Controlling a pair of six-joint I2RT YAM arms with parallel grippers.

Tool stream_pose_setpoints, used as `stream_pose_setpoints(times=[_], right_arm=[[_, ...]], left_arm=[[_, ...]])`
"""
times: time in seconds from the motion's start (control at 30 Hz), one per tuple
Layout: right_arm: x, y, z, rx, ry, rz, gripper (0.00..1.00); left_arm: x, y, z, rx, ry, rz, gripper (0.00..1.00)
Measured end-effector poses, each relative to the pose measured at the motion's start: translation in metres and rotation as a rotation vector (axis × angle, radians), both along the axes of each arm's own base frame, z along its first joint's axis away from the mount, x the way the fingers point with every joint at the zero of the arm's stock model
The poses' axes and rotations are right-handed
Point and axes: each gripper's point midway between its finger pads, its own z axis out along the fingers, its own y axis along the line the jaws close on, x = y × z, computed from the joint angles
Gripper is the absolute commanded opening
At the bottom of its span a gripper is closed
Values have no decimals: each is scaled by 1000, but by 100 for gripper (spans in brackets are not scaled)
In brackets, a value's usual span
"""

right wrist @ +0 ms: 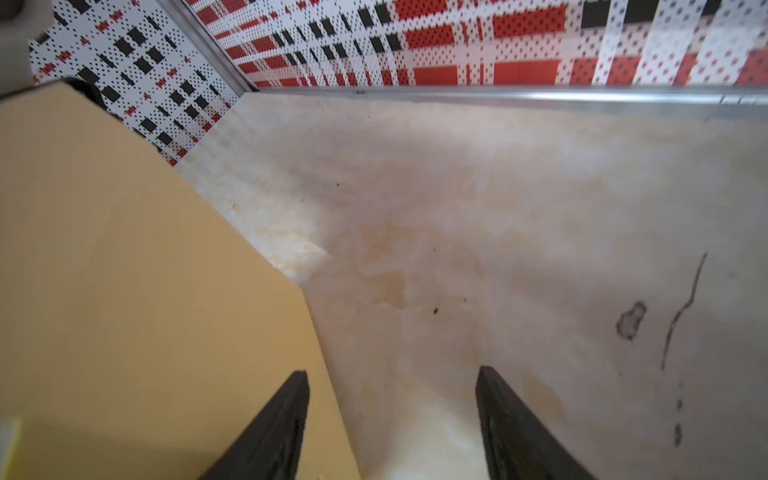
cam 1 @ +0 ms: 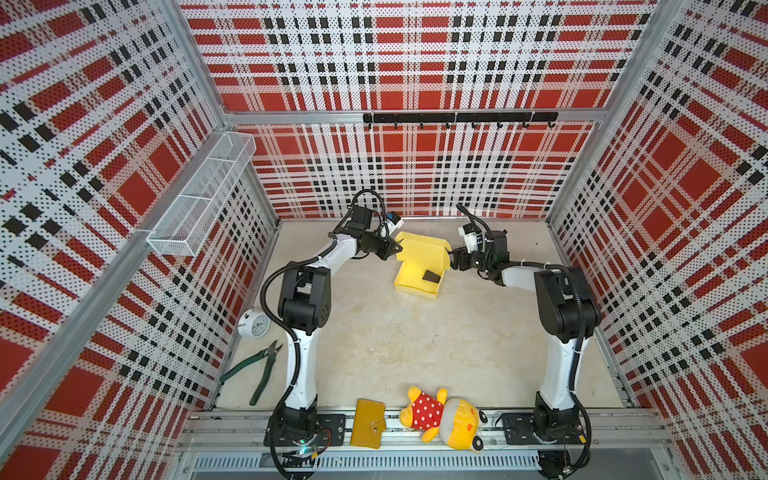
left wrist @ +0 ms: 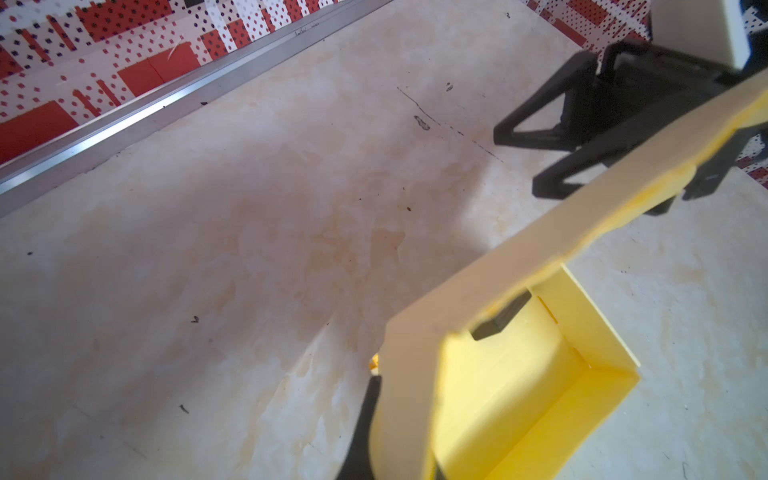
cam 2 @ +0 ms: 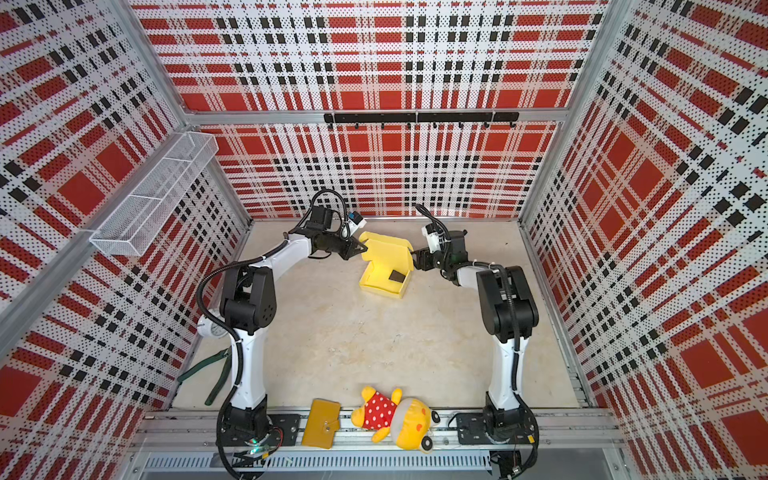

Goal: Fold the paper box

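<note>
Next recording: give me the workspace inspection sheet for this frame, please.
Surface: beige mottled tabletop, stained and scuffed.
Job's things: pale yellow cardboard paper box, tray formed, lid raised, not yet closed; small dark piece inside the tray.
Clutter: white round clock and green-handled pliers at the table's left edge; mustard snap wallet and yellow plush toy on the front rail.
Grippers: left gripper shut on the lid's left edge; right gripper open beside the lid's right edge.
Cables: black corrugated hoses along the arms, clear of the box.
Surroundings: plaid perforated walls, white wire basket, black hook rail.

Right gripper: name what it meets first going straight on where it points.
Likely the raised lid of the paper box, just ahead of the open right gripper; depth unclear.
</note>
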Motion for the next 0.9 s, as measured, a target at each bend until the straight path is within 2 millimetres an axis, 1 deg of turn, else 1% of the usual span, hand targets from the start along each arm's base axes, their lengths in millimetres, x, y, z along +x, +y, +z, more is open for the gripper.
stream_pose_setpoints(times=[0.13, 0.2, 0.33, 0.43, 0.57, 0.67, 0.77, 0.9], right_arm=[[-27, 2, -11, 11, 41, 18, 66], [-39, 7, -10, 13, 39, 32, 66], [-59, 19, -1, 16, 13, 66, 66], [-69, 27, 7, 16, -11, 88, 66], [-75, 36, 15, 8, -42, 116, 66], [-80, 40, 19, 4, -58, 127, 66], [-89, 42, 18, 1, -63, 139, 66], [-100, 42, 8, -7, -47, 152, 66]], left_arm=[[-2, -2, 0, 0, 0, -5, 4], [-3, -4, 0, 0, -1, -8, 4], [-8, -7, 0, 1, 2, -15, 4], [-9, -9, -1, 0, 1, -20, 4], [-9, -10, -1, 0, 2, -21, 5], [-10, -10, -1, 0, 1, -21, 5], [-10, -10, -1, 0, 1, -21, 5], [-10, -10, -1, 0, -2, -21, 5]])
